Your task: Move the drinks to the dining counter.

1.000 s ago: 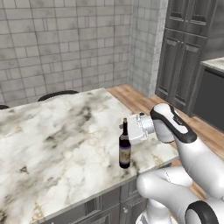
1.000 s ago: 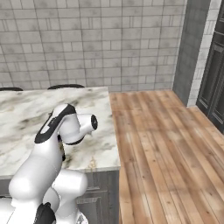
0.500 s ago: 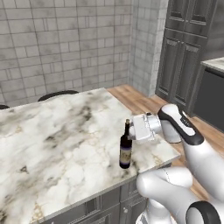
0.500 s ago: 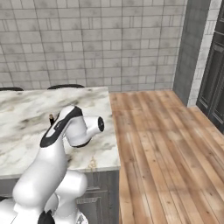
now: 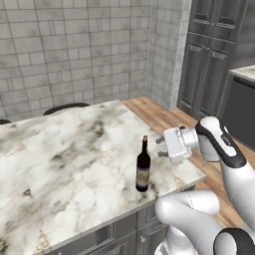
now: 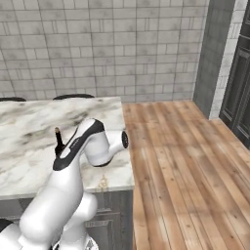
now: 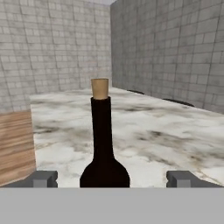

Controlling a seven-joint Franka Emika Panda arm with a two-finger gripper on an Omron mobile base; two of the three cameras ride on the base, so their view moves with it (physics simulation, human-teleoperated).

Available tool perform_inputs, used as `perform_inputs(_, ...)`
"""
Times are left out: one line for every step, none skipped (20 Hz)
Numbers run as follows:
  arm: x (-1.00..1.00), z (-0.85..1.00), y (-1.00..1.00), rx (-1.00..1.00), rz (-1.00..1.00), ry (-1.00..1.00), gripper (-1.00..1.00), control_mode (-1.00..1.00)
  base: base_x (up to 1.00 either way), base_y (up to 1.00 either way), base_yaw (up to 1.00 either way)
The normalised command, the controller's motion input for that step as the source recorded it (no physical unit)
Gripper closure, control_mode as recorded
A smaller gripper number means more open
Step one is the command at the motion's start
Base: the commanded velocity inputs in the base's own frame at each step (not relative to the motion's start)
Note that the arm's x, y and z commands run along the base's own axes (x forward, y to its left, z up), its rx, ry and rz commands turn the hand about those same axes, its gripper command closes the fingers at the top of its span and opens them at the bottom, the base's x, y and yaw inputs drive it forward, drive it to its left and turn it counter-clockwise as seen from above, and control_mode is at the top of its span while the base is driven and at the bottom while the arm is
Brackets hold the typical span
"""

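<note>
Nearest, the gripper (image 5: pixel 160 148) hangs level over the right edge of the counter (image 5: pixel 60 159), its jaws spread wide and holding nothing. From the hand camera the two fingertips (image 7: pixel 43 178) sit far apart at the bottom, with the bottle (image 7: pixel 104 140) centred between them at twelve o'clock, clear of both.

Just beyond the gripper, at about nine o'clock from it in the left base camera, the bottle (image 5: pixel 143 167) stands upright on the marble near the counter's front right corner. It is dark, with a pale label low on its body and a cork in its neck. It is near the fingers but apart from them. In the right base camera, its neck (image 6: pixel 58 140) pokes up just behind the arm's elbow.

Farther on, the veined marble runs toward a grey tiled wall (image 5: pixel 74 50). Wood flooring (image 6: pixel 190 166) lies at three o'clock of the counter, with dark cabinets (image 5: pixel 209 55) beyond.
</note>
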Motion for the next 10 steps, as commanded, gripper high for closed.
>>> perform_inputs(-0.13,0.25,-0.61,0.00,-0.01,0.01,-1.00,-1.00,0.00,0.00,0.00)
perform_inputs(-0.08,0.24,-0.63,-0.02,-0.05,0.04,-1.00,-1.00,0.00,0.00,0.00)
perform_inputs(-0.13,0.24,-0.64,-0.03,-0.07,0.06,-1.00,-1.00,0.00,0.00,0.00)
perform_inputs(-0.09,0.18,-0.63,-0.05,-0.09,0.07,-1.00,-1.00,0.00,0.00,0.00)
perform_inputs(-0.06,0.16,-0.59,-0.09,-0.10,0.08,-1.00,-1.00,0.00,0.00,0.00)
perform_inputs(-0.02,0.09,-0.64,-0.12,-0.11,0.07,-1.00,-1.00,0.00,0.00,0.00)
perform_inputs(0.00,0.07,-0.58,-0.17,-0.13,0.10,-1.00,-1.00,0.00,0.00,0.00)
perform_inputs(0.00,0.04,-0.55,-0.22,-0.15,0.12,-1.00,-1.00,0.00,0.00,0.00)
perform_inputs(0.00,0.00,-0.45,-0.29,-0.19,0.15,-1.00,-1.00,0.00,0.00,0.00)
perform_inputs(0.00,0.00,-0.38,-0.33,-0.21,0.18,-1.00,-1.00,0.00,0.00,0.00)
